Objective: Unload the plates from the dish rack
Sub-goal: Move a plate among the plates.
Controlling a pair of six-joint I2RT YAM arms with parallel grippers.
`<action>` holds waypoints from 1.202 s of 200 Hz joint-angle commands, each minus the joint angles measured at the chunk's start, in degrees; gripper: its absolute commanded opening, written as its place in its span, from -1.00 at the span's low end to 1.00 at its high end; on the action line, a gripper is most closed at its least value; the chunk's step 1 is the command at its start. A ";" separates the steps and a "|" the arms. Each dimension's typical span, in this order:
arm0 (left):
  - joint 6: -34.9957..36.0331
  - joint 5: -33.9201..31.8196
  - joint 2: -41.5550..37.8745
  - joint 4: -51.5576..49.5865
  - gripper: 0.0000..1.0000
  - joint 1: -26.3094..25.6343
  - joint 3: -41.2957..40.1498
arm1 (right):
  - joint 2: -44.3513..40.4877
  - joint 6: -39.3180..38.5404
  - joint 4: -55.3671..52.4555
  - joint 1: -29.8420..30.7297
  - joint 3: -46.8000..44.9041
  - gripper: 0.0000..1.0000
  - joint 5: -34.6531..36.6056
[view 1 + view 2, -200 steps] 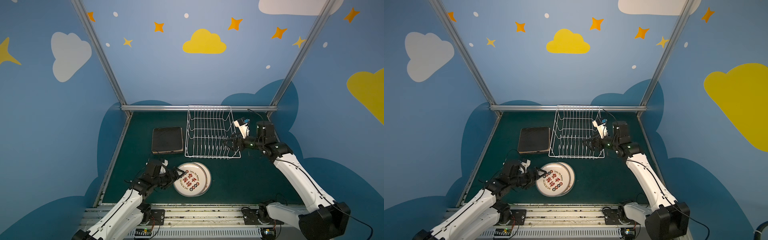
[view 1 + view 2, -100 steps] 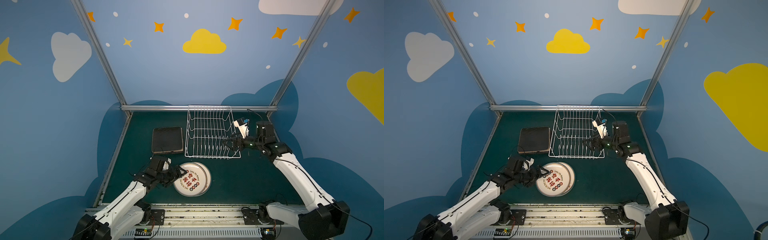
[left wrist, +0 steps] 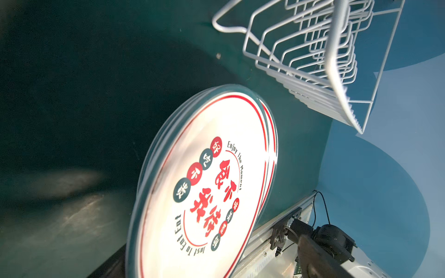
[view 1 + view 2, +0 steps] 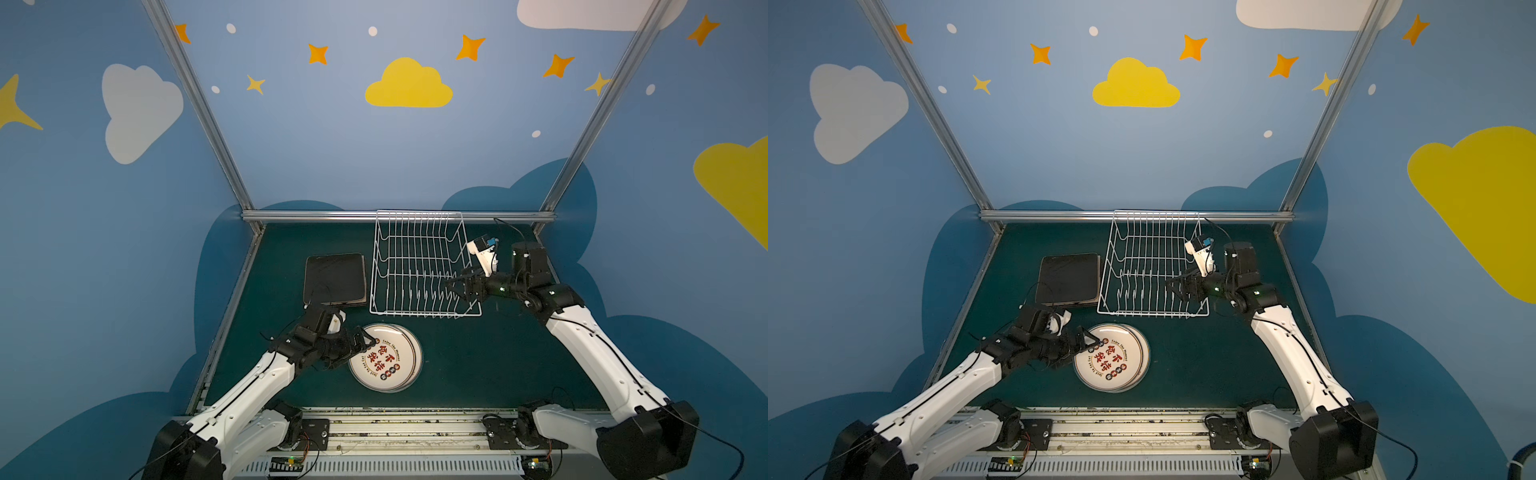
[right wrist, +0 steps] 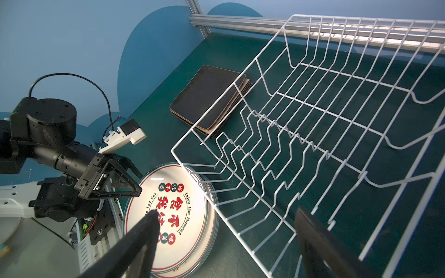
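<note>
I see the white wire dish rack [image 4: 417, 212] empty; round white printed plates [image 4: 386, 359] and black-faced square plates [image 4: 334, 278] lie stacked beside it. My left gripper [image 4: 365, 340] and right gripper [image 4: 455, 286] are both spread (holding nothing). Retreating carelessly, I could shove the round stack or snag rack wire.

round plates [image 4: 386, 358]: lower ones hidden under top plate; count unclear.
square plates [image 4: 335, 278]: black face up.
dish rack [image 5: 337, 120]: cut by wrist-view edge.
right end effector fingers [image 5: 137, 243]: blurred, cropped.
</note>
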 commanded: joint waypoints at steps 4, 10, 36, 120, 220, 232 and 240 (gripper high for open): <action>-0.71 0.79 -0.28 2.14 0.99 -0.20 -2.06 | -0.26 0.14 -0.31 0.18 0.13 0.76 0.21; -0.82 0.72 -0.11 2.51 0.99 -0.12 -2.20 | -0.27 0.12 -0.31 0.21 0.16 0.76 0.21; -0.73 0.60 1.18 3.30 0.99 -0.37 -1.97 | -0.40 0.10 -0.35 0.28 0.14 0.75 0.27; 1.26 -1.06 9.72 -0.12 0.99 -2.82 4.61 | -0.62 -0.06 -0.57 0.24 -0.26 0.76 0.51; 4.71 -4.73 16.11 -9.05 0.99 -5.83 11.74 | -0.82 -0.20 -0.75 0.19 -0.57 0.76 0.64; 4.88 -5.47 15.66 -9.95 0.99 -5.83 11.94 | -0.82 -0.23 -0.75 0.20 -0.56 0.76 0.62; 4.89 -6.06 15.11 -10.33 0.99 -5.75 11.90 | -0.71 -0.26 -0.74 0.19 -0.48 0.76 0.64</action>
